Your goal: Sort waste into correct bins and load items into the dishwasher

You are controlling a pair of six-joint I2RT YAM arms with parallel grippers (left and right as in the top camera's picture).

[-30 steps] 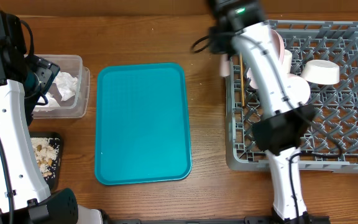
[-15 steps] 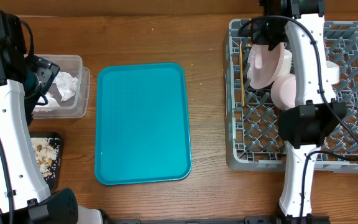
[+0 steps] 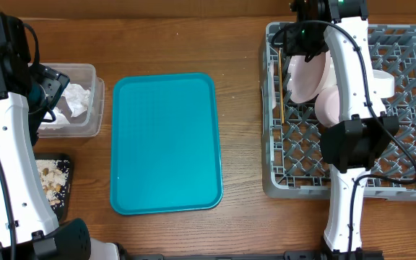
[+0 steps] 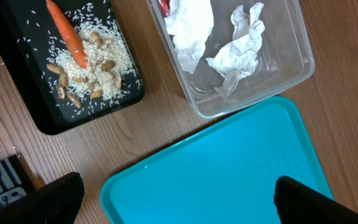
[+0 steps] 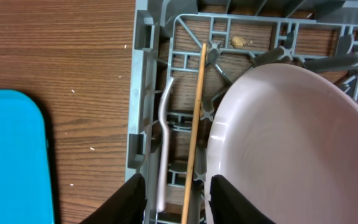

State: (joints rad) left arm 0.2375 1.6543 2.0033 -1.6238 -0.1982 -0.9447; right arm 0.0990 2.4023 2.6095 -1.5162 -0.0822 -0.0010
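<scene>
The grey dish rack [image 3: 295, 184] holds a pale-pink plate [image 3: 305, 76] leaning on edge, a pinkish bowl [image 3: 328, 105] and a white cup [image 3: 383, 83]. In the right wrist view my right gripper [image 5: 178, 202] is open and empty above the rack's left edge [image 5: 143, 93]. It is over the white fork [image 5: 165, 143] and thin wooden stick [image 5: 196, 124], beside the plate [image 5: 291, 143]. My left gripper [image 4: 179, 199] is wide open and empty over the clear tub. The clear tub [image 4: 253, 93] holds white napkins [image 4: 238, 50] and a bit of red wrapper [image 4: 164, 5]. The black tray [image 4: 23, 93] holds the carrot [image 4: 67, 34], rice and nuts [image 4: 95, 59].
The teal serving tray [image 3: 165, 144] lies bare in the middle of the wooden table. The clear tub [image 3: 85, 72] and black tray [image 3: 65, 209] sit at the far left under my left arm. A small nut scrap [image 5: 238, 42] lies under the rack's far corner.
My right arm swung right, from the rack's left edge to over its far-left part. The pink plate still leans in the rack. The left arm has not moved.
</scene>
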